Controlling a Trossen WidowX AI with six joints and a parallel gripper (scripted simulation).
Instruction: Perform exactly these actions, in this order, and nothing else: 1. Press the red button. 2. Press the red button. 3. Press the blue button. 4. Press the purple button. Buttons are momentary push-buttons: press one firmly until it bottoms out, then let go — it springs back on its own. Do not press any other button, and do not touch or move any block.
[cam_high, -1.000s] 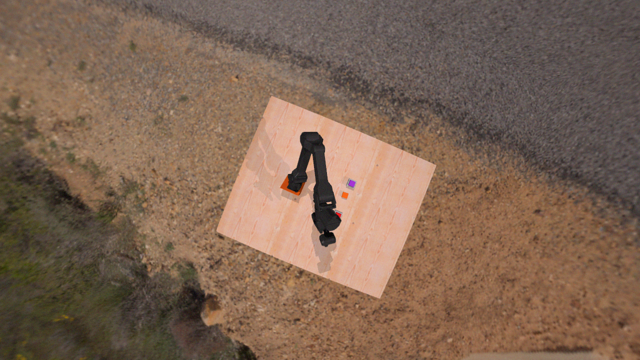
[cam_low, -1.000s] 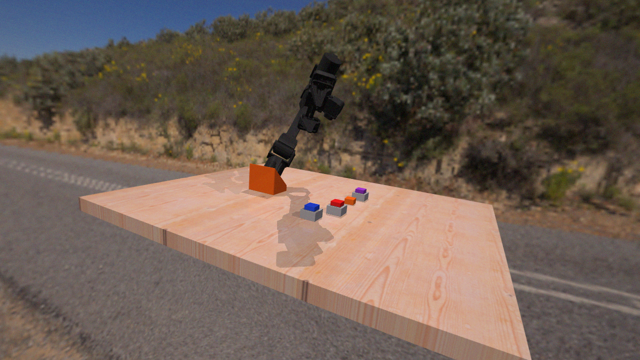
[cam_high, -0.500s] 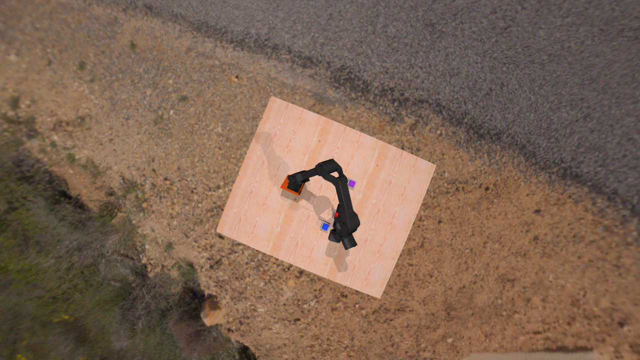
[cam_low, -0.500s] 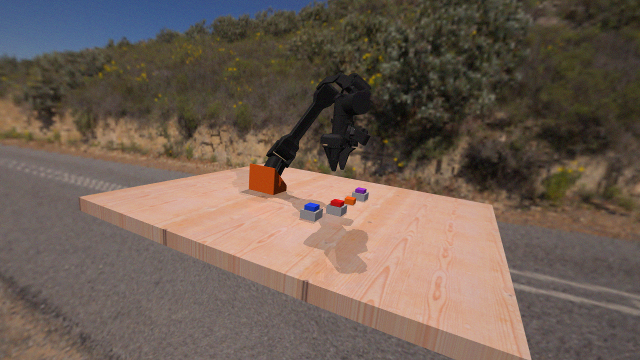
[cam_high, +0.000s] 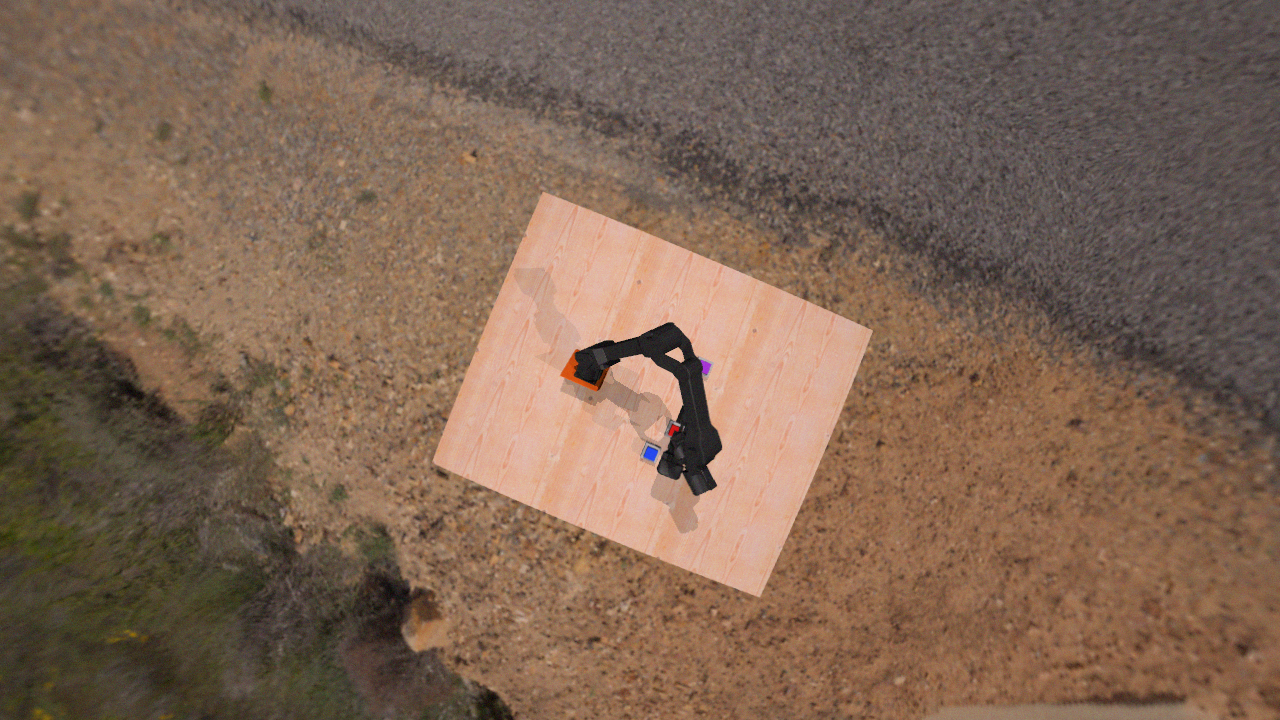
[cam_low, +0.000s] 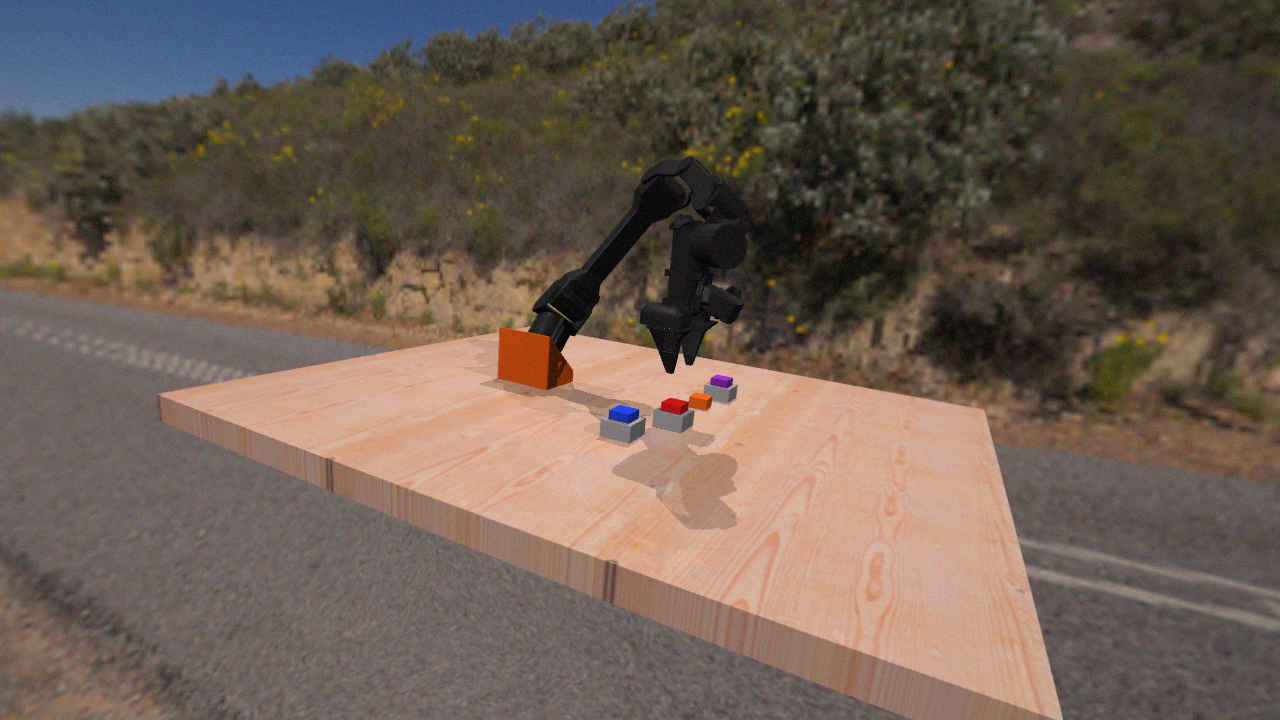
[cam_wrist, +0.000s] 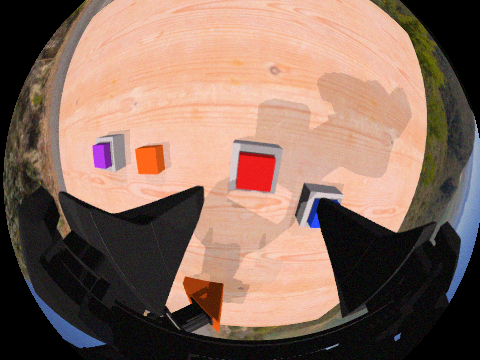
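The tool (cam_low: 677, 365) hangs above the desk (cam_low: 805, 537), fingers spread wide and holding nothing, tips pointing down; the red button (cam_low: 674, 406) sits just below and slightly ahead of them, untouched

On the wooden surface (cam_high: 554, 501), the black arm (cam_high: 689, 394) bends over from its orange base (cam_high: 577, 374). Its pincer (cam_high: 673, 452) covers part of the red button (cam_high: 674, 428), beside the blue button (cam_high: 650, 453); the purple button (cam_high: 706, 366) peeks out.

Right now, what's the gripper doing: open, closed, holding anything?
Gripper: open, holding nothing, fingers apart in the air above the red button.
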